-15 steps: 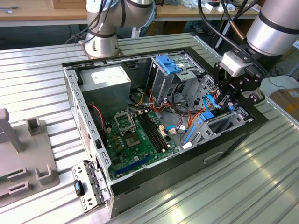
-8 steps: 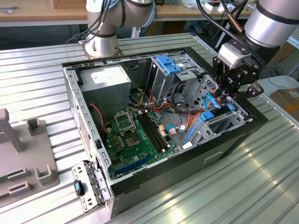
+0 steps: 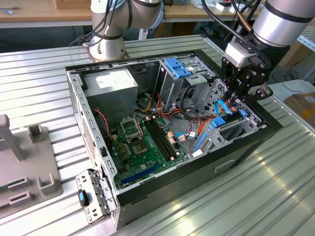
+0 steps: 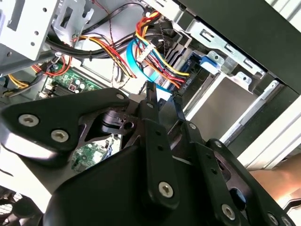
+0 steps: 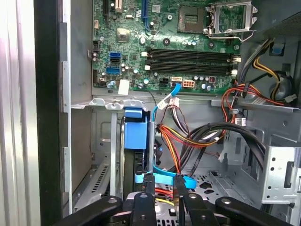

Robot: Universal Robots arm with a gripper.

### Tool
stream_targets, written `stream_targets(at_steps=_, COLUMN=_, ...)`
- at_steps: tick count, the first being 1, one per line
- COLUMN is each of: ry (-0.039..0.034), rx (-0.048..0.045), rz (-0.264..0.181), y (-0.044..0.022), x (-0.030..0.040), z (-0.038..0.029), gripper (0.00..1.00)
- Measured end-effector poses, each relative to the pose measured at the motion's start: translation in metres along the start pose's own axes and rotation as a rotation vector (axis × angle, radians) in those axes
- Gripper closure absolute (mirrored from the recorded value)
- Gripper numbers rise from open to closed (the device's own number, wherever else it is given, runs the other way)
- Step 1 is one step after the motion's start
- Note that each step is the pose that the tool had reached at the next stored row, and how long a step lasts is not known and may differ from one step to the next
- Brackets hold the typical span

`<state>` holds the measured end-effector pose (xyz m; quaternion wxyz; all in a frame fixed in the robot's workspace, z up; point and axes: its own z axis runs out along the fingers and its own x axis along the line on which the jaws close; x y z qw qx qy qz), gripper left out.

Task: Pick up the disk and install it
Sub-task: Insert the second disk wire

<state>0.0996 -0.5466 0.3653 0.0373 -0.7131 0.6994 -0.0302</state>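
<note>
The disk stands on edge in the bay at the case's front corner. Its blue carrier frame faces the first wrist view, with a dark edge below it. In the second wrist view the carrier's blue end sits behind a metal bracket. My gripper hangs inside the open computer case, just beside the disk and apart from it. Its fingers are open, with nothing between them. A flat blue cable runs across behind the tips. In the exterior view the gripper is over the case's right end.
A grey power-supply box sits at the case's far corner. A metal drive cage with a blue bracket is beside it. Coloured wire bundles cross close to the fingers. The green motherboard lies below. A grey fixture stands at the exterior view's left.
</note>
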Motion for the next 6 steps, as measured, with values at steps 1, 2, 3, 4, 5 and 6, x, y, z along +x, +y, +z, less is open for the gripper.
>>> stream_targets(at_steps=1, ry=0.0011, rx=0.0000, rz=0.011, y=0.0000, x=0.0000, z=0.0000, gripper=0.71)
stream_targets(at_steps=2, ry=0.0012, rx=0.0001, rz=0.011, y=0.0000, x=0.0000, z=0.0000, gripper=0.71)
stream_targets(at_steps=3, ry=0.0011, rx=0.0001, rz=0.012, y=0.0000, x=-0.0001, z=0.0000, gripper=0.71)
stream_targets(at_steps=4, ry=0.0012, rx=0.0001, rz=0.012, y=0.0000, x=-0.0001, z=0.0000, gripper=0.71)
stream_targets(at_steps=5, ry=0.0012, rx=0.0001, rz=0.012, y=0.0000, x=-0.0001, z=0.0000, gripper=0.71)
stream_targets(at_steps=6, ry=0.0012, rx=0.0001, rz=0.012, y=0.0000, x=-0.0001, z=0.0000, gripper=0.71)
